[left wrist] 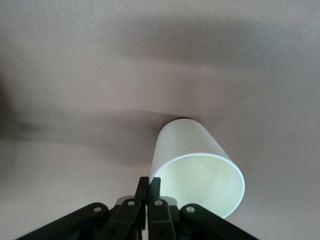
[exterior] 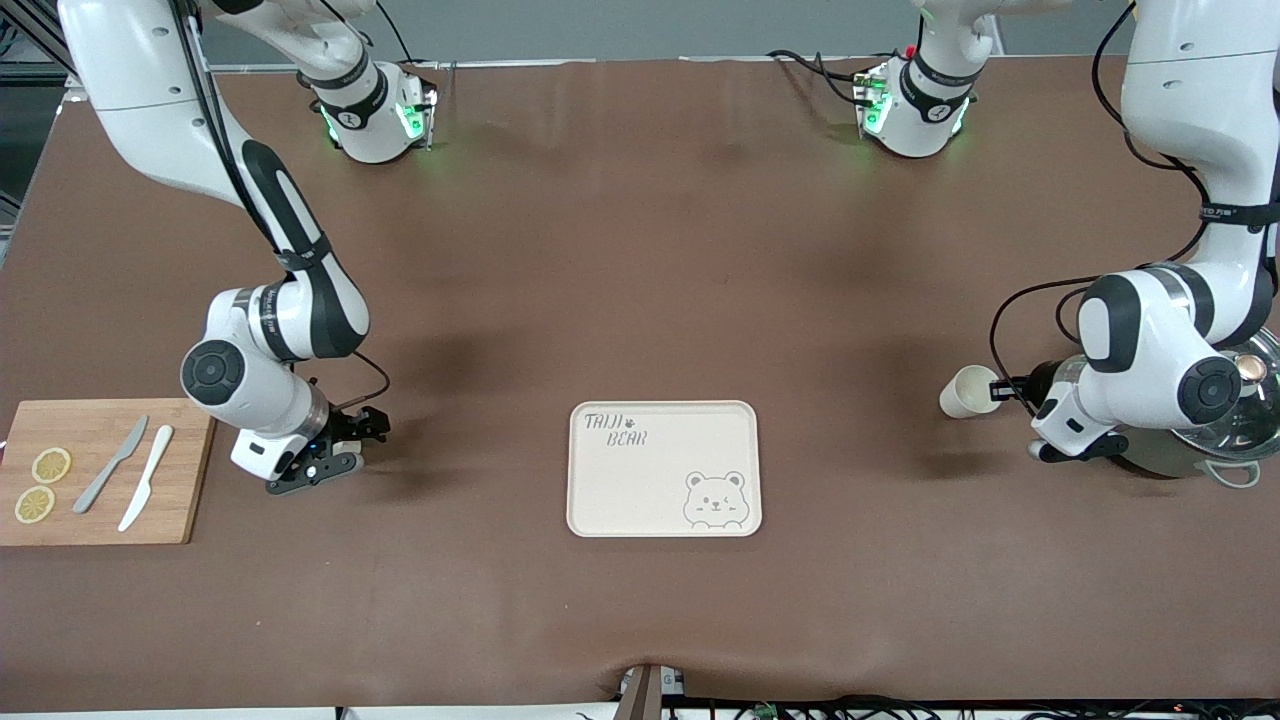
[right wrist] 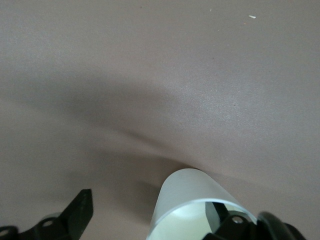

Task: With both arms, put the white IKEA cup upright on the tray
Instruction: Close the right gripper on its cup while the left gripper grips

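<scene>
The cream tray (exterior: 664,470) with grey "TAIJI BEAR" lettering lies flat mid-table, nothing on it. My left gripper (exterior: 1001,389) is shut on the rim of a white cup (exterior: 967,391) and holds it on its side, low over the table toward the left arm's end. In the left wrist view its fingers (left wrist: 149,183) pinch the cup's (left wrist: 192,160) rim, mouth toward the camera. My right gripper (exterior: 345,447) is low by the cutting board. In the right wrist view it is open (right wrist: 152,220), one finger inside a frosted pale cup (right wrist: 187,192) that the front view does not show.
A wooden cutting board (exterior: 185,470) with two lemon slices (exterior: 51,465), a grey knife (exterior: 111,464) and a white knife (exterior: 147,477) lies at the right arm's end. A shiny metal pot with a glass lid (exterior: 1240,420) sits under the left arm's wrist.
</scene>
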Robot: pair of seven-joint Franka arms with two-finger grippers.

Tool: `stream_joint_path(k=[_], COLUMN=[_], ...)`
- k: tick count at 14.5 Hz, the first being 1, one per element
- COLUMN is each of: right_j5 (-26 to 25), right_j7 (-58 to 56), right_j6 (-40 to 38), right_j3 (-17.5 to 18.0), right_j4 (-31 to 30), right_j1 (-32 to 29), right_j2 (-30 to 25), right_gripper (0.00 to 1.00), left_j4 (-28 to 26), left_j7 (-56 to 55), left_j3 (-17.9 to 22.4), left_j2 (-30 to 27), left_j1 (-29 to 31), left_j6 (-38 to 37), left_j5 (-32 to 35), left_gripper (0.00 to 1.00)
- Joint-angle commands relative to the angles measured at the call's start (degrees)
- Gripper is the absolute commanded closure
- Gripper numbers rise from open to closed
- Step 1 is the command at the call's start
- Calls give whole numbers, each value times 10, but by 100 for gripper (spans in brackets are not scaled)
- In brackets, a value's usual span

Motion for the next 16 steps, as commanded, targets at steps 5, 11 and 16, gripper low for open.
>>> stream_joint_path(k=[5,11,16], right_j5=[7,7,7], right_j7=[-6,-5,-2], right_j6=[-2,-13,-14], right_j3=[1,1,1], right_j4=[0,4,4], right_j1=[1,-2,-2], right_j2=[-6,-8,-10], right_gripper=[81,100,100], left_j4=[14,60,113], left_j7=[3,-101,-231], left_j3=[0,-42,-98], left_j2=[-55,-65,-34], left_j1=[-13,-28,-39], left_j6=[-20,-62,-62], left_j5=[-6,-13,-14], left_gripper=[100,100,100])
